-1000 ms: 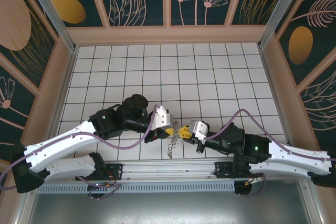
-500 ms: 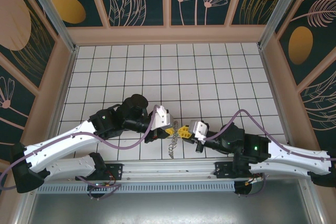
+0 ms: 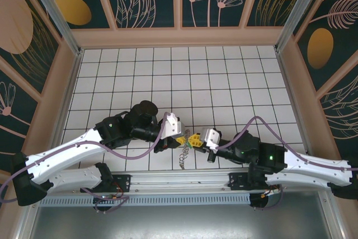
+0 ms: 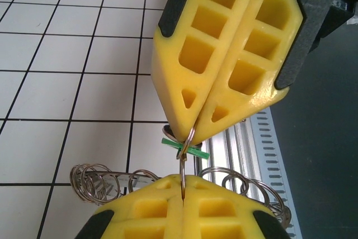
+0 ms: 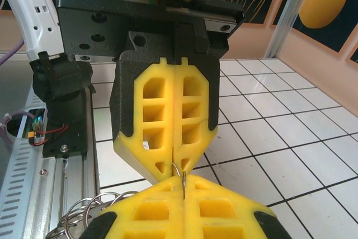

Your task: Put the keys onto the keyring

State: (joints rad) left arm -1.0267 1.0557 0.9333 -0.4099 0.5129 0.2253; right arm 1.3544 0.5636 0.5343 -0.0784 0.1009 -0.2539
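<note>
Both grippers meet tip to tip well above the tiles near the front rail. My left gripper [image 3: 180, 136] [image 4: 182, 182] is shut on a thin metal ring held edge-on. My right gripper [image 3: 195, 140] [image 5: 183, 180] is shut on a second small ring linked to it; its yellow fingers [image 4: 224, 54] show from above in the left wrist view. The keys [image 4: 193, 150], a tiny green piece, lie across that junction between the tips. The keyring [image 3: 182, 159] [image 4: 92, 178] [image 5: 84, 214], a chain of wire loops, hangs below and behind the fingers.
The aluminium front rail [image 3: 179, 178] [image 4: 251, 138] runs in front of the grippers. White tiled floor [image 3: 184, 76] stretches behind them to the wooden walls. Purple cables [image 3: 263, 124] arch over both arms.
The right gripper has crept slightly left toward the left one. Both stay shut on the rings, and the chain hangs as before.
</note>
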